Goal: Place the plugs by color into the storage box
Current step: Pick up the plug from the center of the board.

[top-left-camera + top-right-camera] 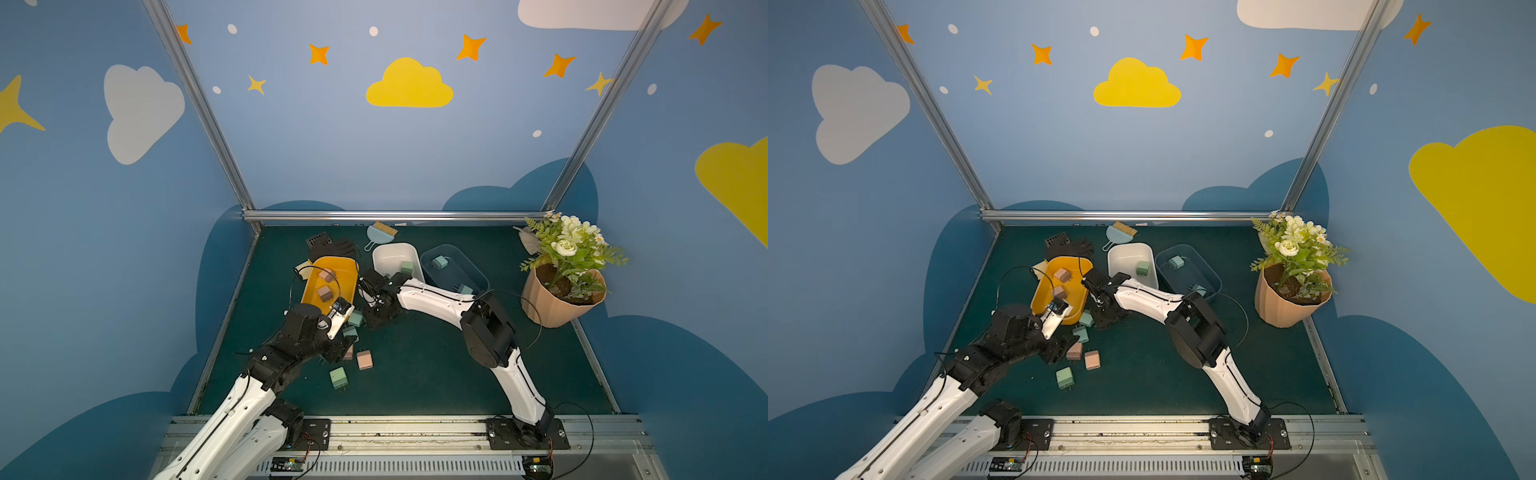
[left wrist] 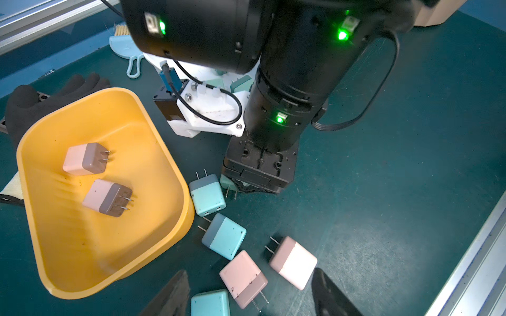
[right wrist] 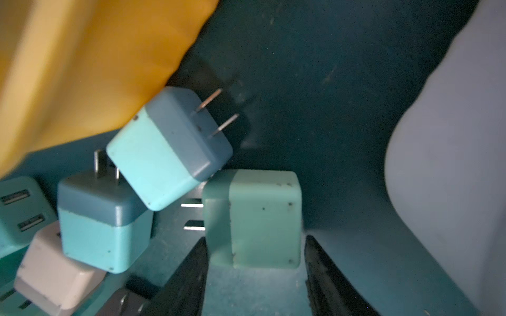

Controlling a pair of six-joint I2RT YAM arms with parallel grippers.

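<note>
Three storage boxes stand at the back. The yellow one (image 1: 351, 266) holds two pink plugs (image 2: 86, 159), the white one (image 1: 388, 249) a green plug (image 1: 407, 267), the dark blue one (image 1: 457, 254) two blue plugs (image 1: 439, 262). Loose blue (image 2: 224, 236), pink (image 2: 293, 262) and green (image 1: 338, 377) plugs lie on the mat beside the yellow box. My left gripper (image 2: 249, 273) hangs open above a pink plug (image 2: 243, 279). My right gripper (image 3: 255, 246) is low on the mat, open, its fingers (image 3: 189, 279) flanking a mint green plug (image 3: 262, 216), with a thin gap on one side.
A potted plant (image 1: 557, 299) stands at the right. A black glove (image 1: 332, 249), a small blue dustpan with brush (image 1: 380, 235) and a black grid block (image 1: 319, 240) lie behind the boxes. Metal rails border the green mat (image 1: 436, 374).
</note>
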